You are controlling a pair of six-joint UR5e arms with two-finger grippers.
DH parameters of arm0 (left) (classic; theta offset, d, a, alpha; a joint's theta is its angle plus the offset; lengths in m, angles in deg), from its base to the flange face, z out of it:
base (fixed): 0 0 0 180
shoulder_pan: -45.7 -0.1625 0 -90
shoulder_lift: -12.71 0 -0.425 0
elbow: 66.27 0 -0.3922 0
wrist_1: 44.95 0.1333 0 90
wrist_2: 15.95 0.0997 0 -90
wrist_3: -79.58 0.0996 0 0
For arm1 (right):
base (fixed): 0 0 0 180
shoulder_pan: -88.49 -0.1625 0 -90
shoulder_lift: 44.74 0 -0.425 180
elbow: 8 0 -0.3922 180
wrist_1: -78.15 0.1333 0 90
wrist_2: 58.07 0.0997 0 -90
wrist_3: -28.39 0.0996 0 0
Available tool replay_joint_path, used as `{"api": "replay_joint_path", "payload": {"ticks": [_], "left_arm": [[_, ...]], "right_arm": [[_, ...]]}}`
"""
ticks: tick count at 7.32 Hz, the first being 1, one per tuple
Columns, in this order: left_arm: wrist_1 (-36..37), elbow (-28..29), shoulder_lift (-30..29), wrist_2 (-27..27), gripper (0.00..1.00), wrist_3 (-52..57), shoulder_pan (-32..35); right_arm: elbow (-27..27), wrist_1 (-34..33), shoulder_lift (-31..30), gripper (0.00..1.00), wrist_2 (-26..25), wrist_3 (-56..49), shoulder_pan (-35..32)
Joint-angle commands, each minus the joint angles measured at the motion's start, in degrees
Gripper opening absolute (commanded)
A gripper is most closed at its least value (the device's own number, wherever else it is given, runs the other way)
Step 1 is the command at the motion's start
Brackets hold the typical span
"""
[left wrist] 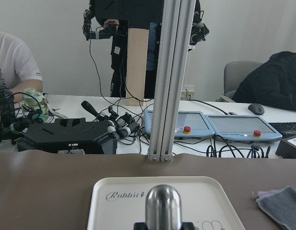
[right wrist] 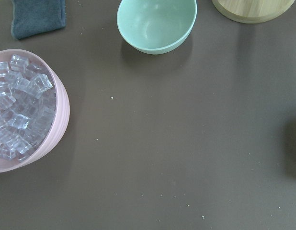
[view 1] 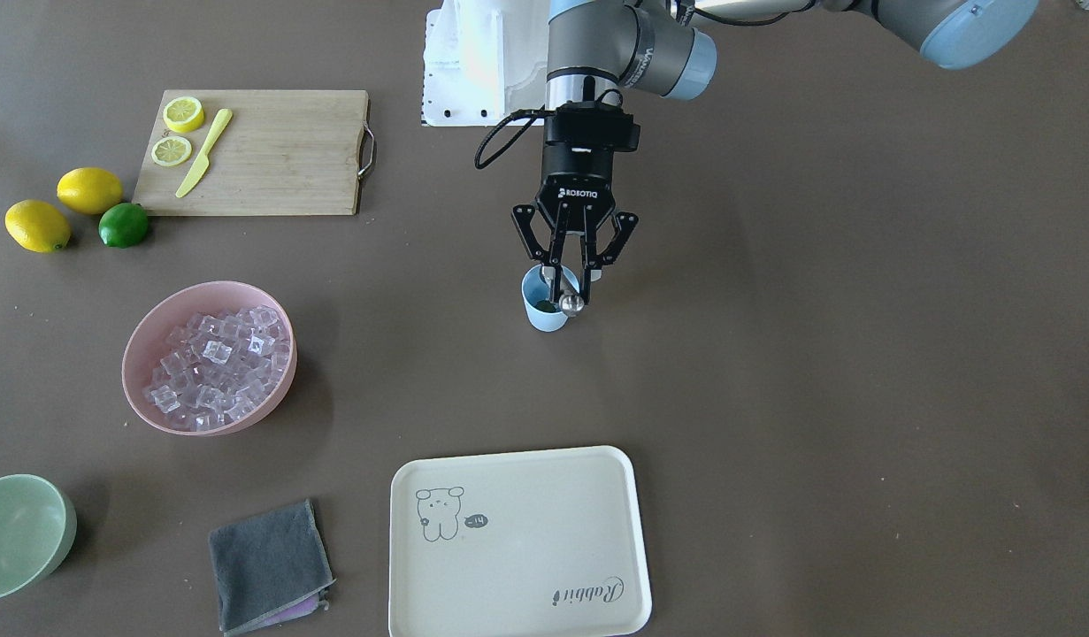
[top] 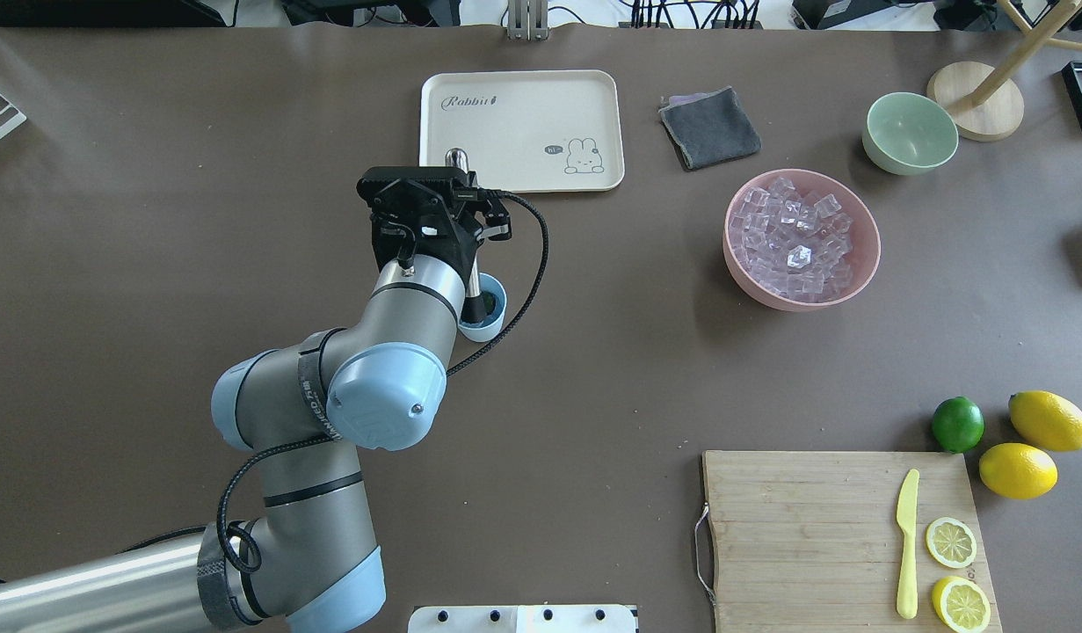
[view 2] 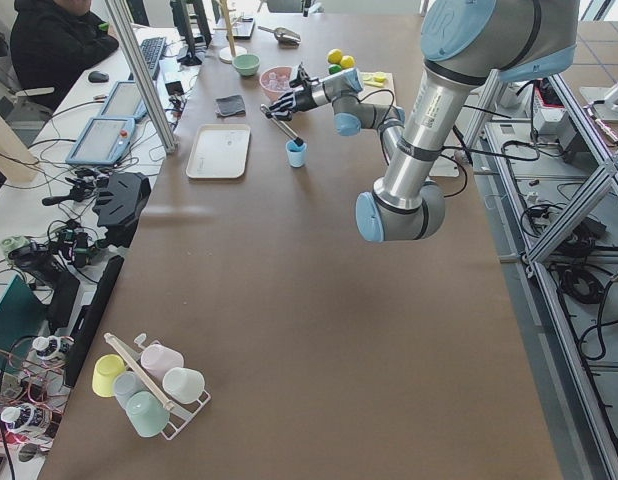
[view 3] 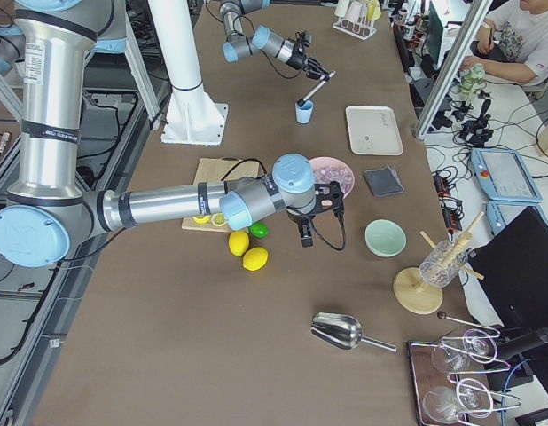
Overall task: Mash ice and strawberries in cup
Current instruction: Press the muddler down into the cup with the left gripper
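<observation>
The light-blue cup point(view 1: 544, 311) stands mid-table; it also shows in the overhead view point(top: 488, 309). My left gripper point(view 1: 569, 274) hangs right over it, shut on a metal muddler point(view 1: 571, 303) whose lower end is down in the cup. Its rounded top shows in the left wrist view point(left wrist: 163, 206). Something dark green sits in the cup point(top: 489, 304); no red strawberry shows. The ice point(view 1: 218, 358) fills the pink bowl point(view 1: 146, 336), apart from the cup. My right gripper point(view 3: 306, 232) hovers near that bowl; I cannot tell whether it is open or shut.
A cream tray point(view 1: 517, 540), a grey cloth point(view 1: 268, 562) and a pale green bowl point(view 1: 18, 531) lie along the operators' edge. A cutting board point(view 1: 270, 155) holds lemon slices and a yellow knife, with lemons and a lime point(view 1: 124, 225) beside it.
</observation>
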Motion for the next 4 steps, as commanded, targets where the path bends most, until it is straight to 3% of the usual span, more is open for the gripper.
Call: {"api": "replay_joint_path", "payload": {"ticks": [1,3,4], "left_arm": [[-1.4,2.68,-0.08,0.05,0.0,-0.96,-0.85],[-1.41,1.9,-0.52,-0.48,0.0,-0.53,-0.51],[0.25,-1.32,-2.7,-1.96,0.0,2.7,0.63]], "right_arm": [[-0.2,0.0,-0.06,0.98,-0.04,0.05,-0.01],[-0.46,-0.08,0.02,0.98,-0.04,0.13,0.07],[-0.37,-0.09,0.29,0.98,-0.13,0.05,0.07]]}}
